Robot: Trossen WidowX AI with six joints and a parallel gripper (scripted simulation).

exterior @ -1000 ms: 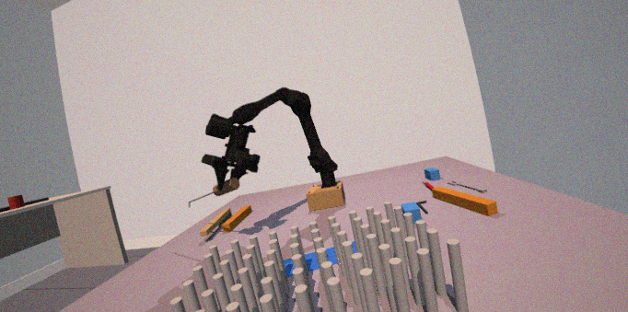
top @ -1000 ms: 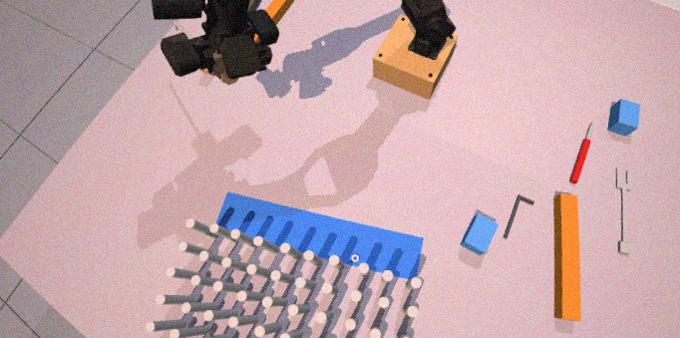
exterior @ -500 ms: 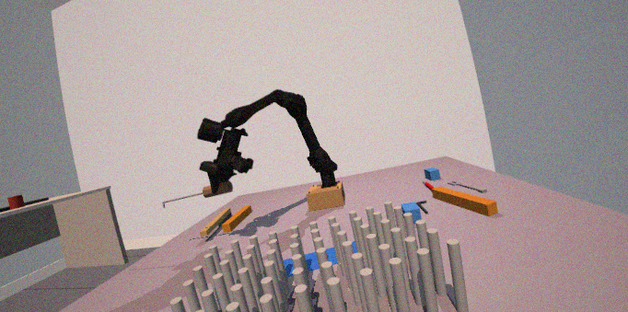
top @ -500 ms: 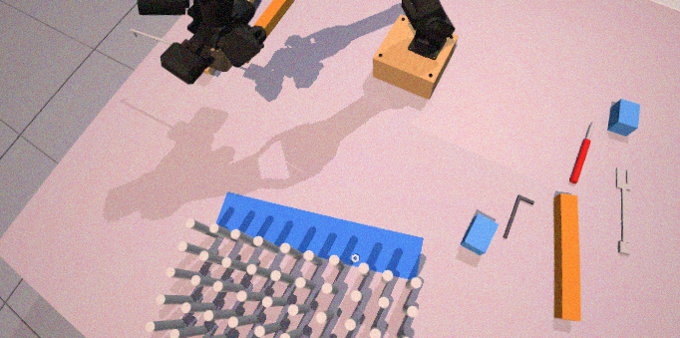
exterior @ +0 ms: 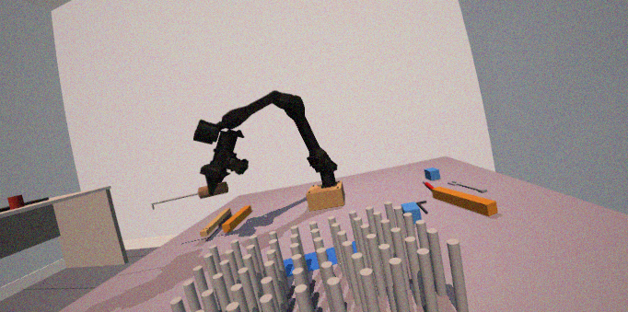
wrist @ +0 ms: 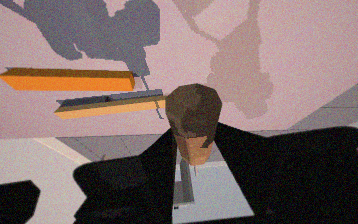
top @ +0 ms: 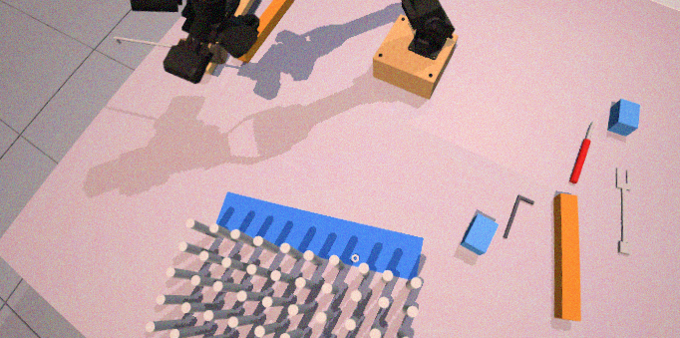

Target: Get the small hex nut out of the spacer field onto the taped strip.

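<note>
My gripper (top: pixel 214 50) (exterior: pixel 213 188) (wrist: pixel 192 127) is shut on the brown handle of a hook tool (exterior: pixel 222 190) (wrist: pixel 194 107). It holds the tool in the air, above and beside two bars, away from the spacers. The thin shaft (top: pixel 145 42) (exterior: pixel 177 200) points outward past the table edge, with a small bent tip. The hex nut (top: pixel 355 257) lies on the blue taped strip (top: pixel 324 224) (exterior: pixel 330 257), near its edge beside the front row of spacers. The metal spacers (top: pixel 308 255) (exterior: pixel 456 271) stand upright. Some spacer bases are hidden.
An orange bar (top: pixel 273 17) (exterior: pixel 237 219) (wrist: pixel 70 81) and a paler bar (exterior: pixel 215 223) (wrist: pixel 120 107) lie below the gripper. At right are blue blocks (top: pixel 624 117) (top: pixel 480 233), a long orange bar (top: pixel 567 259), a red-handled tool (top: pixel 580 162), a hex key (top: pixel 511 216) and a forked tool (top: pixel 622 214).
</note>
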